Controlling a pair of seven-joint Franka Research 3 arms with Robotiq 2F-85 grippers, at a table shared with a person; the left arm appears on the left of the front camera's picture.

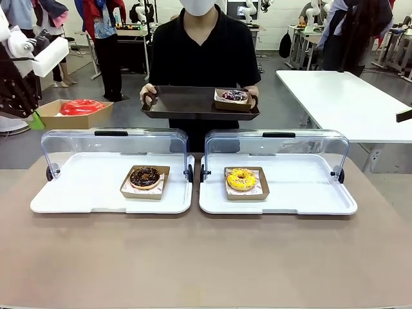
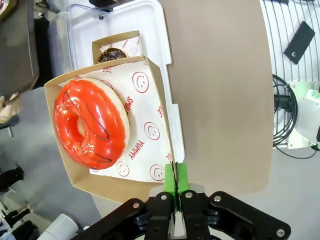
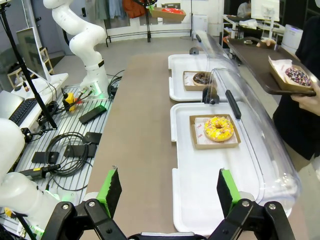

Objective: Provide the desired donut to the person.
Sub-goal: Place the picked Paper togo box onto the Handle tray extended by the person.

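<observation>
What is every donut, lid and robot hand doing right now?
left gripper: shut on the red donut's box rim
red donut: in its lifted box
right gripper: open, holds nothing
left lid: open
right lid: open
chocolate donut: boxed, on left tray
yellow donut: boxed, on right tray
sprinkled donut: on the person's dark tray

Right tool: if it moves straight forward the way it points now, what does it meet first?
Probably the white tray under the open right tool, before the yellow donut farther along; depth is unclear.

Bright even indoor light, soft shadows, glare on clear lids, sharp focus, wide-angle bending at wrist-view edges
</observation>
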